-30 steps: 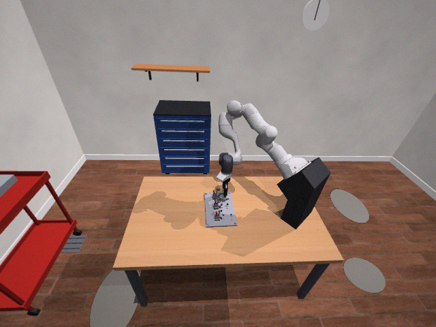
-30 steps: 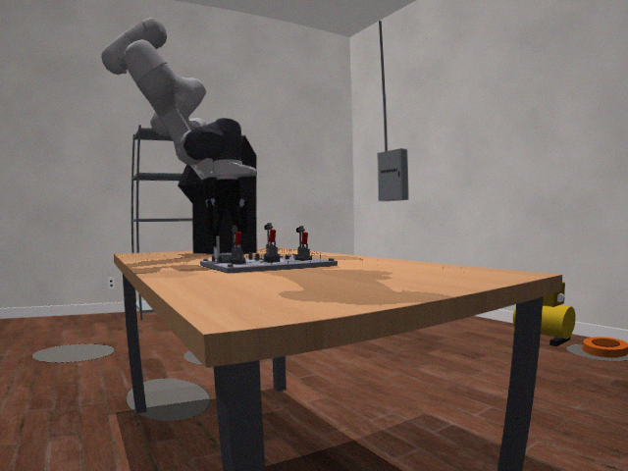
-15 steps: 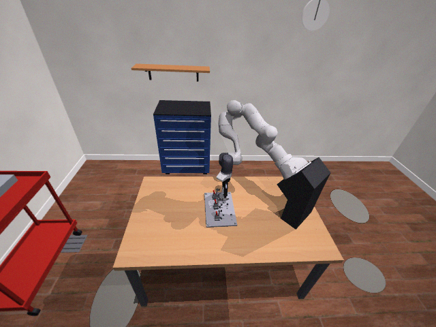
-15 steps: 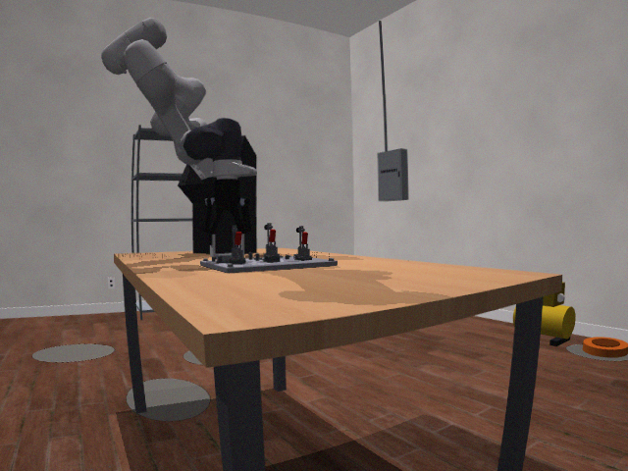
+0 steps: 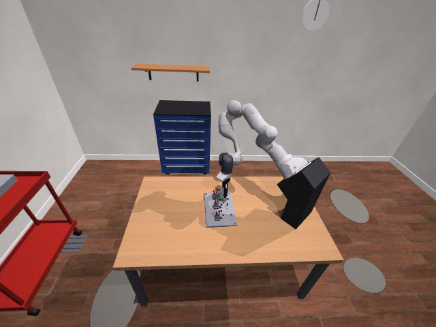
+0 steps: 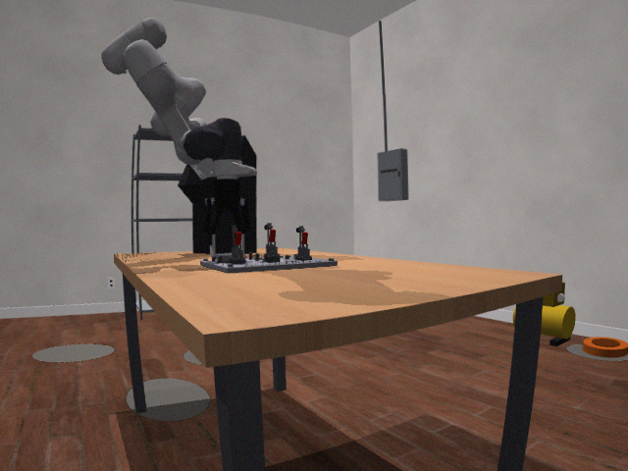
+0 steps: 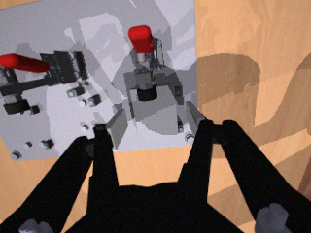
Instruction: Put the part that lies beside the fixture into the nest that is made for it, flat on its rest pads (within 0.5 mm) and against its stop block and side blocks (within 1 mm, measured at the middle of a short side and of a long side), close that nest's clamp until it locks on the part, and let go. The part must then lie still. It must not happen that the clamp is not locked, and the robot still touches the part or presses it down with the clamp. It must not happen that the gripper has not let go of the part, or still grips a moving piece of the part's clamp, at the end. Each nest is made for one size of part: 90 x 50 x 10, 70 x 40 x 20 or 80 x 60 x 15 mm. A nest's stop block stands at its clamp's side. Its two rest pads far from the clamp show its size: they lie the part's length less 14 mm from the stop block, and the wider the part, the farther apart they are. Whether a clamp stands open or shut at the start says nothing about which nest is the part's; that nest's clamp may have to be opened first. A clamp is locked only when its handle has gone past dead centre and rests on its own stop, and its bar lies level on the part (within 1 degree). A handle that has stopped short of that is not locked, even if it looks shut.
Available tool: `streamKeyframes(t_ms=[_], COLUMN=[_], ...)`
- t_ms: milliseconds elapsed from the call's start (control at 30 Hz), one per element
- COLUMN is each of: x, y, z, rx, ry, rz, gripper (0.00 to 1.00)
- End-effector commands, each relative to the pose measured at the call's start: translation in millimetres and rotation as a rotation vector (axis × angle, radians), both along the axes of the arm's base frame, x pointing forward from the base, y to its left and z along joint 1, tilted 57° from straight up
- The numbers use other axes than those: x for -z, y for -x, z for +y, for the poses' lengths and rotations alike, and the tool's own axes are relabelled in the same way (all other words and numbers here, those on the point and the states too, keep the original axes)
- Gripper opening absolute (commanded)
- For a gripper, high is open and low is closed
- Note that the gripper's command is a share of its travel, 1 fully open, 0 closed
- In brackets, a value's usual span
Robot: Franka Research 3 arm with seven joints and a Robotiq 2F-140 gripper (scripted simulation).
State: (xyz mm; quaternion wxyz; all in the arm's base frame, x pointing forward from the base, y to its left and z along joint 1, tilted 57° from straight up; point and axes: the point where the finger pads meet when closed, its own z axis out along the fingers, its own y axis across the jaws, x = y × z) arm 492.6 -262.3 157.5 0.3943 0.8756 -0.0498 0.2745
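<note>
The grey fixture plate [image 5: 229, 221] [image 6: 284, 264] [image 7: 49, 29] lies on the wooden table [image 5: 176, 242]. In the wrist view the grey block part [image 7: 155, 111] lies in the nest at the plate's edge. That nest's clamp stands over the part's far end, its black pad [image 7: 146, 93] above the part and its red handle [image 7: 141, 40] [image 6: 237, 237] upright. My gripper [image 7: 155, 114] [image 5: 224, 191] [image 6: 227, 249] straddles the part's near end. The fingers are open, a little clear of the part's sides. Whether the part touches the blocks cannot be told.
Two more clamps with red handles [image 6: 272, 235] [image 6: 304, 236] stand on the plate; one [image 7: 19, 63] shows left in the wrist view. The arm's black base box [image 5: 302, 197] stands at the table's right. A blue drawer cabinet [image 5: 182, 140] and a red cart [image 5: 24, 225] stand off the table.
</note>
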Motion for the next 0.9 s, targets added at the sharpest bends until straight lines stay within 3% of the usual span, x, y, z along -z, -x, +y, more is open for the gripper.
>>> streamKeyframes(t_ms=[0,500,867], x=[-0.5,-1.6,-14.6], y=[-0.1,0.8,11.4], z=[0.4,1.9,19.1], rx=[0.0,0.0,0.0], ry=[-0.004,-0.004,-0.004], rz=[0.001,0.001,0.001], gripper=[0.58,0.58,0.58])
